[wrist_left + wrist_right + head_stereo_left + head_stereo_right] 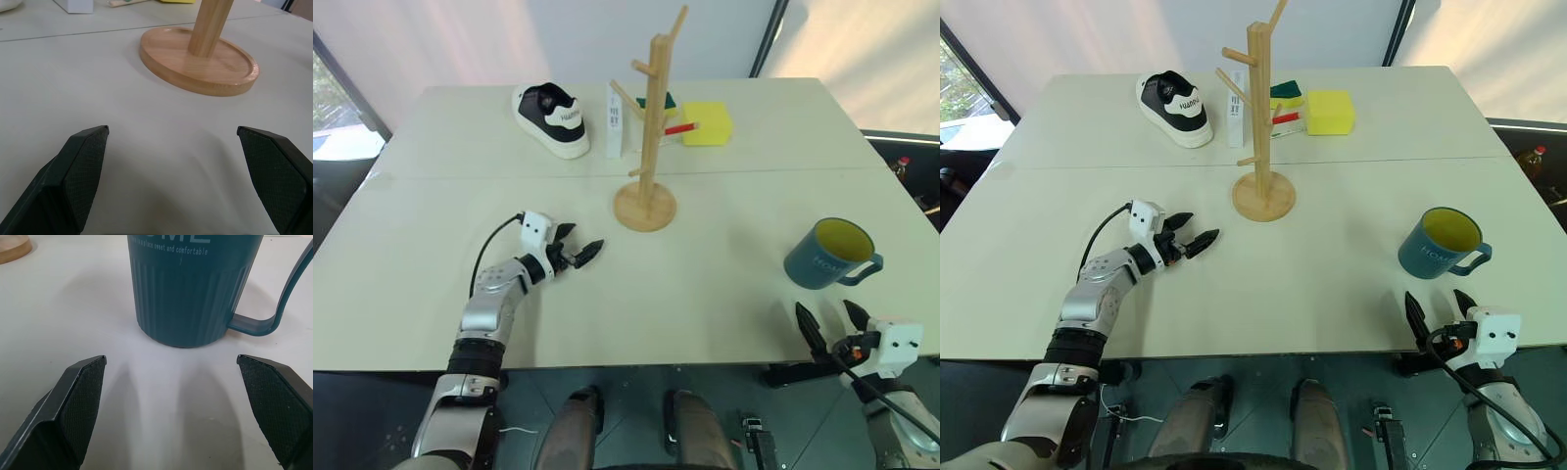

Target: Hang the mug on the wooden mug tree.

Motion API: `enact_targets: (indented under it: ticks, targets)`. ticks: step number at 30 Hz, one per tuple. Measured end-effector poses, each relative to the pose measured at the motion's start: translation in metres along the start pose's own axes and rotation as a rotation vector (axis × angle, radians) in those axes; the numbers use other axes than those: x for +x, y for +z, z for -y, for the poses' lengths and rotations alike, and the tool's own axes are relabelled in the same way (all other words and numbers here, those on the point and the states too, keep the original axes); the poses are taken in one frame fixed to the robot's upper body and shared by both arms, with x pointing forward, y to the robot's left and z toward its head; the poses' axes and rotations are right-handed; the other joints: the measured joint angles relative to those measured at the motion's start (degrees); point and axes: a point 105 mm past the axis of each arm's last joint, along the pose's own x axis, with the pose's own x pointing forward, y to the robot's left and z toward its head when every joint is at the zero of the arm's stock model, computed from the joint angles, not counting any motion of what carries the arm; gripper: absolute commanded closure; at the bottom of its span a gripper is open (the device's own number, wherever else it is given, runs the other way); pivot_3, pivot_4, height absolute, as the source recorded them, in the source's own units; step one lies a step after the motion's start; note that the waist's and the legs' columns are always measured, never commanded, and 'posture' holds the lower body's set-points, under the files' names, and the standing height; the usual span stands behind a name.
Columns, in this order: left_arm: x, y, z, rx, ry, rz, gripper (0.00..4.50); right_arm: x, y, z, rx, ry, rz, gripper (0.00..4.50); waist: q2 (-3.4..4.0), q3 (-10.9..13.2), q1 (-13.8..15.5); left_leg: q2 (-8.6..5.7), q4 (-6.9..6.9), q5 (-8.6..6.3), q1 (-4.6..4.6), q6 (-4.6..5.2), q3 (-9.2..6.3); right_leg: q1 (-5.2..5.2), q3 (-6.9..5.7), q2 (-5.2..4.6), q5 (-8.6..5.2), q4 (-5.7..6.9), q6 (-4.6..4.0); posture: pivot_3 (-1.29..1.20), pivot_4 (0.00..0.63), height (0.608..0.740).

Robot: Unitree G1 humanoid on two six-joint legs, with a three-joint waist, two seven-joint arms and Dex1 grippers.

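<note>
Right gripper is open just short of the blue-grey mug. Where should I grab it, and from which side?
Probably take the blue-grey ceramic mug across its ribbed body, coming straight in from the robot's side. It stands upright, its loop handle points right, so this leaves the handle free for a peg. The open right gripper already faces it.

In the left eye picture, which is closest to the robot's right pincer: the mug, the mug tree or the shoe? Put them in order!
From the right pincer, open at the table's near edge:
1. The mug, upright just ahead of it.
2. The wooden mug tree, mid-table, off to its left.
3. The shoe, at the far side, left of the tree.
</note>
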Motion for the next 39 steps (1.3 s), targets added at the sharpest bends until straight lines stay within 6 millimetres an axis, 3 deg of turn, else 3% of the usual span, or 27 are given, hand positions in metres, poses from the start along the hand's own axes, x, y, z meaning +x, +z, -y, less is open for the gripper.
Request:
enact_targets:
  ticks: [13,19,26,30,39]
  targets:
    - [0.000,0.002,0.007,-0.010,-0.043,0.003,0.00,-0.002,-0.002,0.001,0.000,-0.009,-0.004,0.06,0.00,0.00,0.01,-0.01,0.03,0.01,0.01,0.01,0.00,0.00,0.00,0.00,0.01,0.06,0.00,0.00,0.150,0.740]
    - [-0.005,0.015,0.048,0.027,-0.284,0.055,0.00,-0.003,0.000,0.013,-0.008,-0.074,0.001,0.06,0.02,-0.01,0.01,0.00,0.03,0.01,0.01,0.01,0.02,0.00,0.04,-0.01,0.01,0.06,-0.03,0.00,0.150,0.740]
    - [-0.018,0.021,0.123,0.060,-0.679,0.042,0.00,0.003,0.011,0.035,-0.036,-0.186,0.040,0.06,0.08,-0.05,-0.11,0.04,0.07,0.01,0.06,0.01,0.10,0.04,0.11,-0.01,0.04,0.06,-0.08,0.00,0.150,0.740]
    - [-0.021,0.024,0.138,0.093,-0.755,0.034,0.00,0.007,0.007,0.046,-0.044,-0.233,0.024,0.06,0.25,-0.15,-0.05,0.04,0.07,0.01,0.09,0.02,0.12,0.07,0.11,0.00,0.03,0.06,-0.08,0.00,0.150,0.740]
    - [-0.024,0.032,0.145,0.128,-0.789,0.052,0.00,0.025,0.013,0.057,-0.062,-0.258,0.044,0.06,0.28,-0.16,-0.08,0.01,0.10,0.03,0.14,0.04,0.16,0.11,0.11,0.01,0.04,0.10,-0.08,0.00,0.150,0.740]
